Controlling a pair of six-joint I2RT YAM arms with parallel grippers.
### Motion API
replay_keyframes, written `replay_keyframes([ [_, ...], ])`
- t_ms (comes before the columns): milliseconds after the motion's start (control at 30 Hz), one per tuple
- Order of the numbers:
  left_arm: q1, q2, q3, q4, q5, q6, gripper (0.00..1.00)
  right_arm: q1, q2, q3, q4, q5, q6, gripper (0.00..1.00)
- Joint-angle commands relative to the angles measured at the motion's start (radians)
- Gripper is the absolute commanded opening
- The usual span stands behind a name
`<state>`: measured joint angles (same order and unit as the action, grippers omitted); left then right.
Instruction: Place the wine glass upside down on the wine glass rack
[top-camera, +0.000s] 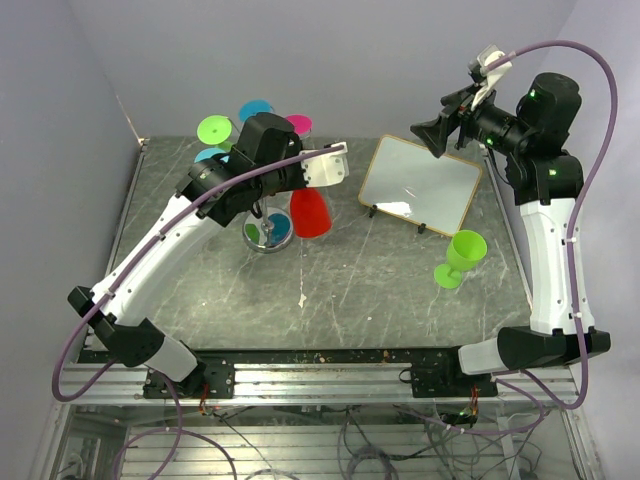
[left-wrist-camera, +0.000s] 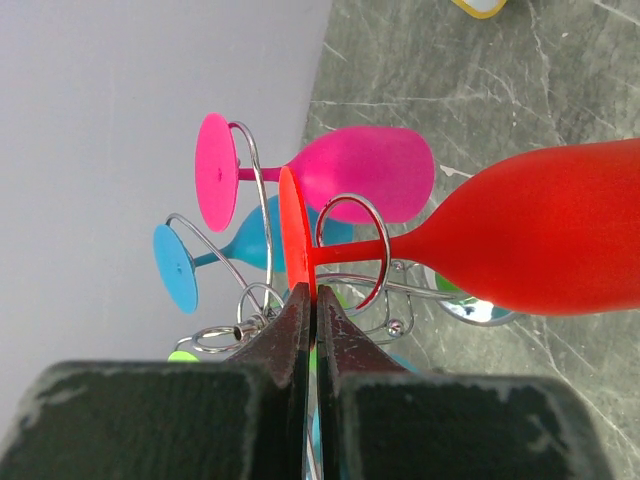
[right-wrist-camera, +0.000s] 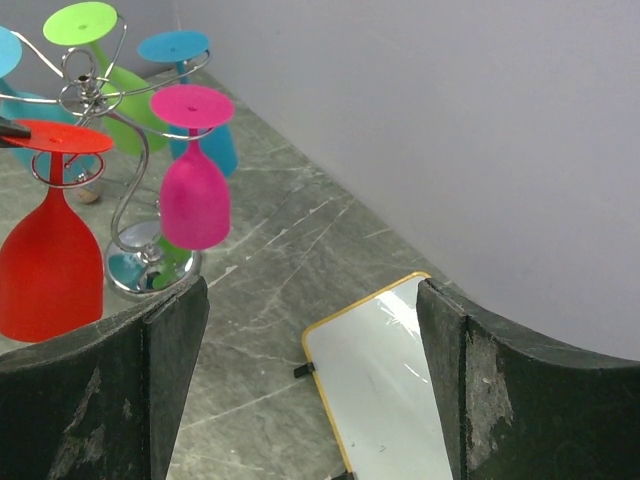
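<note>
Left hand (left-wrist-camera: 312, 310) clamped tight on red wine glass (left-wrist-camera: 540, 240) foot; stem sat in wine glass rack (right-wrist-camera: 130, 268) loop, 3 o'clock side, so bowl hung down. Right hand (right-wrist-camera: 312, 300) spread wide, empty.

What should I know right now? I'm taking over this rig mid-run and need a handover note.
Left gripper: shut on the foot rim of the red wine glass.
Right gripper: open, empty, raised over the back right of the table.
Red wine glass: upside down, stem inside a loop of the wine glass rack, beside the pink glass already hanging.
Done: red glass looks threaded in.
Left: release it and withdraw; the green wine glass stands upright on the table, not yet hung.
</note>
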<state>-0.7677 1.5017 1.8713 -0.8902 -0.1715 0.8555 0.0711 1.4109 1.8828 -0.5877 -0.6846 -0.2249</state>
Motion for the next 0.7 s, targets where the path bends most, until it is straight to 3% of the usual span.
replay_keyframes([
  [0,-0.007,-0.005,0.028,0.023,0.031,-0.02,0.07,-0.009,-0.005,-0.011,0.025,-0.003,-0.001,0.85],
  [400,-0.005,0.009,-0.008,0.073,0.045,-0.044,0.07,-0.012,-0.007,-0.017,0.024,0.0,-0.005,0.88],
  [667,-0.007,0.026,-0.006,0.103,0.013,-0.062,0.07,-0.014,-0.012,-0.024,0.027,0.006,-0.006,0.96],
])
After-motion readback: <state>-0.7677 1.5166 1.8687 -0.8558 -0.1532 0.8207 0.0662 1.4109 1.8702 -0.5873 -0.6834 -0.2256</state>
